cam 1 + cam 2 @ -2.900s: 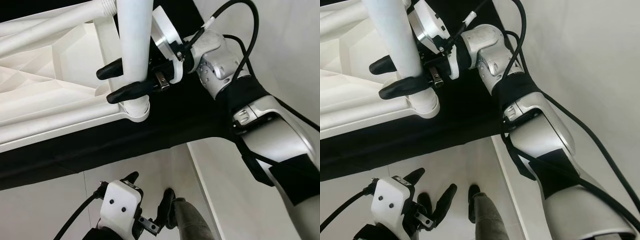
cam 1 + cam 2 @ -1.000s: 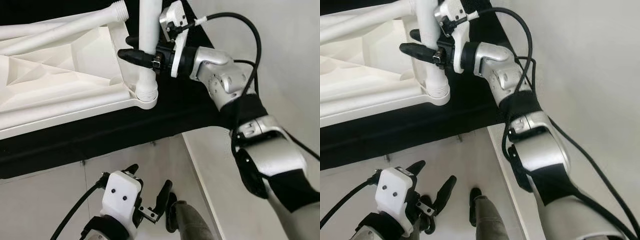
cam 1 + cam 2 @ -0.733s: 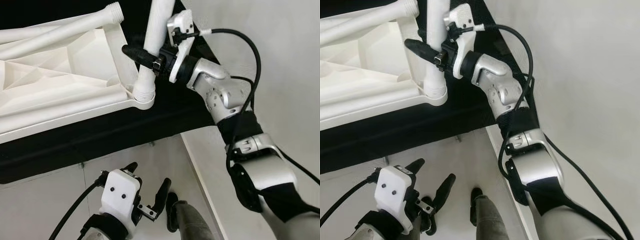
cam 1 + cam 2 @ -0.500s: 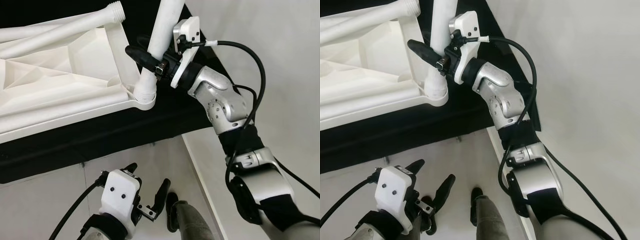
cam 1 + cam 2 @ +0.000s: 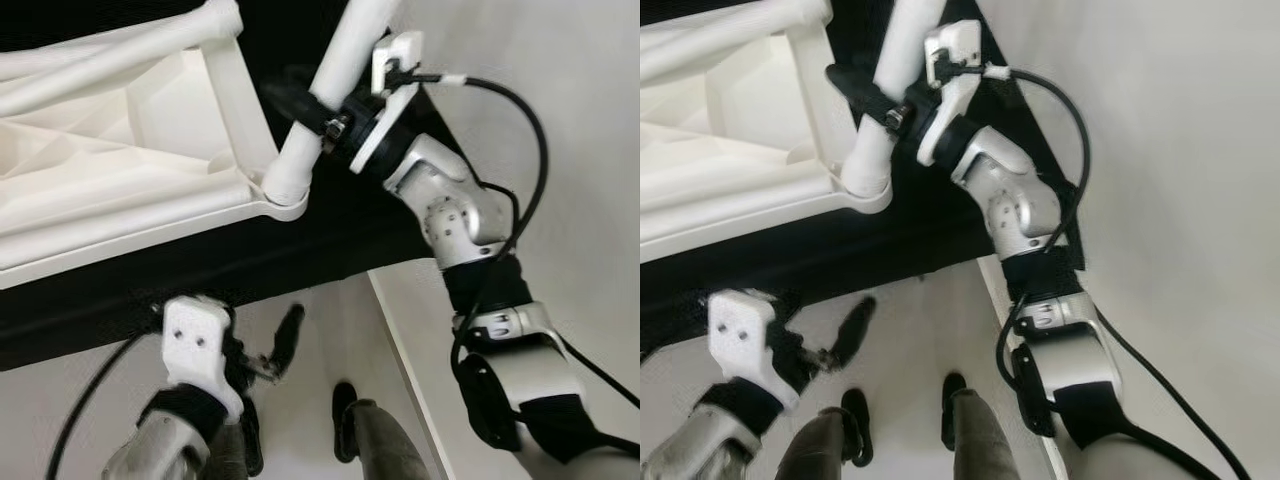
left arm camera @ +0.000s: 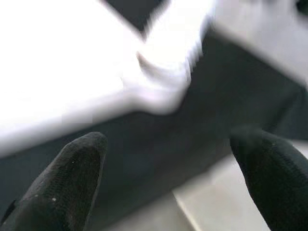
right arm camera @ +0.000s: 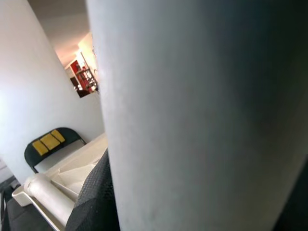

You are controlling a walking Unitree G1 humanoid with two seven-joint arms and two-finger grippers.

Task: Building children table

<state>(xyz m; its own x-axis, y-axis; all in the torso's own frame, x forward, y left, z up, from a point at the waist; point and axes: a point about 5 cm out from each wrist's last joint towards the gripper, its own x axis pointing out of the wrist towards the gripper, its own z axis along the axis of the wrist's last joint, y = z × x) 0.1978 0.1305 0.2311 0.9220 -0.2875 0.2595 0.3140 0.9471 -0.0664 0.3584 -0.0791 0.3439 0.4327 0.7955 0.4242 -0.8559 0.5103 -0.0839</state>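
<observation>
While your right hand (image 5: 318, 118) clamps the tilted white leg (image 5: 330, 88) at the tabletop (image 5: 120, 150) corner, your left hand (image 5: 262, 352) hangs open.

table leg (image 5: 318, 130) tilted further, left end effector (image 5: 262, 352) raised

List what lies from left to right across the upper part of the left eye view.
White tabletop lying underside up → white table leg standing tilted in the tabletop's corner socket → right gripper shut on that leg → right arm's silver forearm → pale wall.
</observation>
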